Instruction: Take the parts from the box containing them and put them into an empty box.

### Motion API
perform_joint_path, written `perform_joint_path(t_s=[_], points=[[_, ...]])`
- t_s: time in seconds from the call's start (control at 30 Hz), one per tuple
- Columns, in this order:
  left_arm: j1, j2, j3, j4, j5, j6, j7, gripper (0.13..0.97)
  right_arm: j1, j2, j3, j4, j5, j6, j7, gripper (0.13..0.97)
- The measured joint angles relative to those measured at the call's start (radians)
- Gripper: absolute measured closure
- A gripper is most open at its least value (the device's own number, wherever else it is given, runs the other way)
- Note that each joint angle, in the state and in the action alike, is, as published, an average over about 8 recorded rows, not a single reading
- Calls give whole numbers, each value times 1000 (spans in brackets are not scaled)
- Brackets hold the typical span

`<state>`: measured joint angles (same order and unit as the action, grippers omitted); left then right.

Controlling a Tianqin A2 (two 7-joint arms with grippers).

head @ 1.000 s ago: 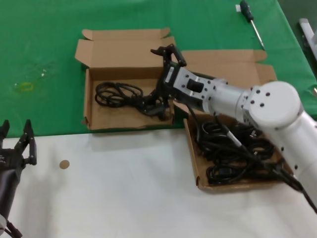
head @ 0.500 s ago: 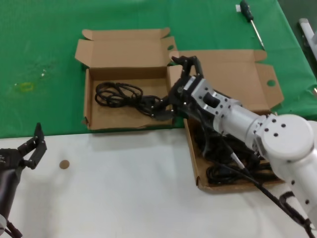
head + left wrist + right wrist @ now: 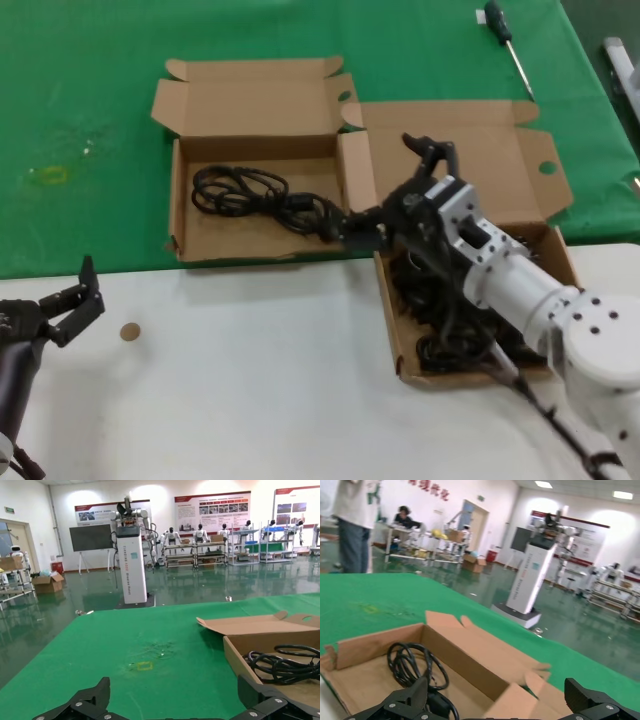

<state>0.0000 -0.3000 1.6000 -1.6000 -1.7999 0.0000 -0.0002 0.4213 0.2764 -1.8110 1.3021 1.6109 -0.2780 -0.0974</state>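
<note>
The smaller cardboard box (image 3: 188, 240) on the green cloth holds one black coiled cable (image 3: 255, 197). The wider box (image 3: 392, 330) to its right, with winged flaps, holds several black cables (image 3: 445, 320). My right gripper (image 3: 380, 187) is open and empty, hovering over the border between the two boxes, its lower finger by the plug end of the single cable. The right wrist view shows its open gripper (image 3: 497, 705) above the smaller box and cable (image 3: 412, 665). My left gripper (image 3: 62, 305) is open, parked at the near left over the white table; it also shows in the left wrist view (image 3: 175, 702).
A screwdriver (image 3: 505, 38) lies on the green cloth at the far right. A small brown disc (image 3: 130, 331) sits on the white table near my left gripper. A yellow mark (image 3: 50, 175) is on the cloth at left. The left wrist view shows the smaller box's wall (image 3: 240, 655).
My right gripper has drawn back rightward from over the smaller box to the edge of the wider box, open throughout. The single cable stays in the smaller box. My left gripper opened.
</note>
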Motion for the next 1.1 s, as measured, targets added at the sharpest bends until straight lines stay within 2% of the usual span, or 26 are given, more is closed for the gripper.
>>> perform_joint_path(t_s=[0.33,0.63,1.1], points=[[0,0,0,0,0,0,0,167,-130,7,65,92,59,86,30,129],[0,0,0,0,0,0,0,132,-247,14,124,174,110,162,57,129],[0,0,0,0,0,0,0,132,-386,22,193,273,173,255,89,129]])
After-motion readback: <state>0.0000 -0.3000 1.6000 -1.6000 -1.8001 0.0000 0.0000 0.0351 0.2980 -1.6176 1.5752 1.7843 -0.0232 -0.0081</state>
